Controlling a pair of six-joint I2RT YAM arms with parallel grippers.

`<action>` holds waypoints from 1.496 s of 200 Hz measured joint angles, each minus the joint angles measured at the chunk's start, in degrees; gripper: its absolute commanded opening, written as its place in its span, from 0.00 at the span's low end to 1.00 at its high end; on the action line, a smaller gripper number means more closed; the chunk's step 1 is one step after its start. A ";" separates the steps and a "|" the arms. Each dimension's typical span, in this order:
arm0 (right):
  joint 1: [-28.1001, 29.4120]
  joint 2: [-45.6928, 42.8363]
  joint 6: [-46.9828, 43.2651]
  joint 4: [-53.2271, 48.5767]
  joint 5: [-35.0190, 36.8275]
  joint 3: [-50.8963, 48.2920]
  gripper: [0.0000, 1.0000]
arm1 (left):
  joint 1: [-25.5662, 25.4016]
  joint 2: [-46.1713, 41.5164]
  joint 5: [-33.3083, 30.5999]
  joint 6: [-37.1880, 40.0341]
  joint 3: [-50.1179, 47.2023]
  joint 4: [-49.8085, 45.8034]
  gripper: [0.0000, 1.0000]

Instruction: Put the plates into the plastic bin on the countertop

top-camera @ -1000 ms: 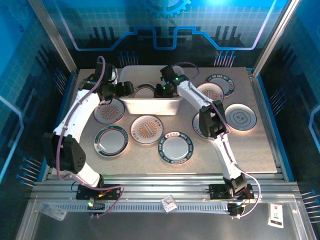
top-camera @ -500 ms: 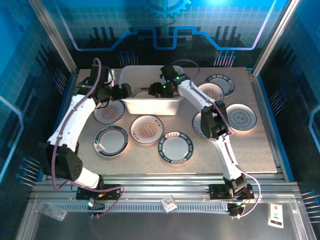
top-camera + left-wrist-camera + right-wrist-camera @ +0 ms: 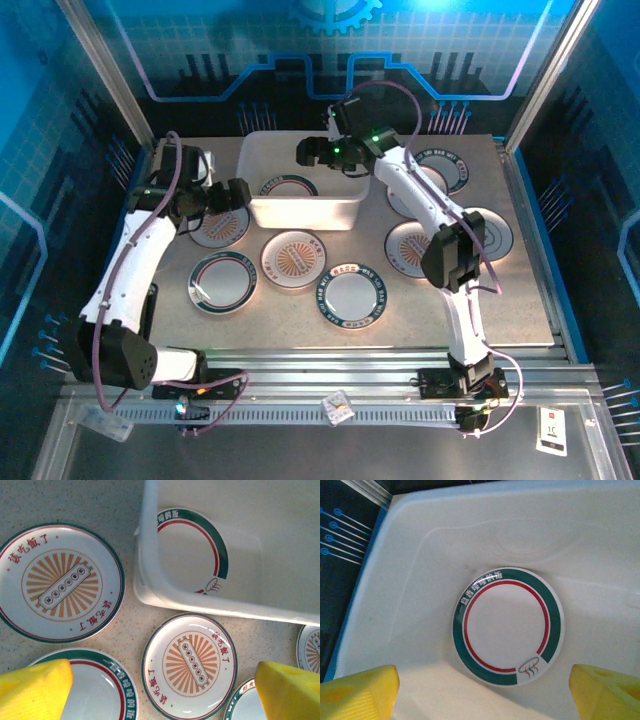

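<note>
Plates (image 3: 294, 258), small and round, green-rimmed or orange-sunburst, mostly lie on the beige speckled countertop (image 3: 520, 300). Left gripper (image 3: 161, 692), wide and empty, hangs above them; next it should probably pinch a rim. Farther, right gripper (image 3: 482, 690), wide and empty, hovers over one green-rimmed plate (image 3: 508, 630) inside the white translucent plastic bin (image 3: 420, 555).

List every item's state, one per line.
bin, upright, nearly empty
plate in bin, flat, face up
other plates, flat on countertop
left gripper, open, empty
right gripper, open, empty, over bin
</note>
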 measured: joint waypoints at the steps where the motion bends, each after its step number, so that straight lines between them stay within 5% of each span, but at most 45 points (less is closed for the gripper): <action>1: 0.02 -0.42 -0.22 -0.09 0.04 -0.17 0.87 | 0.07 -0.09 0.07 0.00 -0.13 0.00 0.95; 34: 0.17 -12.09 -4.13 -0.63 0.57 -9.46 0.80 | 0.55 -1.25 2.25 -0.28 -3.08 -0.13 0.94; 84: 0.52 -33.53 -6.34 4.42 -1.75 -39.17 0.50 | 0.59 -2.49 4.76 -0.48 -6.71 -0.13 0.94; 130: 1.46 -33.27 -3.76 10.75 -4.17 -56.98 0.39 | 0.59 -3.58 5.53 -0.50 -7.80 0.13 0.93; 213: 5.33 -16.55 -3.30 14.84 -5.73 -50.12 0.42 | 0.70 -5.05 5.60 -0.48 -10.21 0.24 0.94; 299: 4.83 -13.11 -3.58 13.31 -7.87 -46.25 0.45 | 0.76 -5.05 5.14 -0.48 -10.54 0.31 0.94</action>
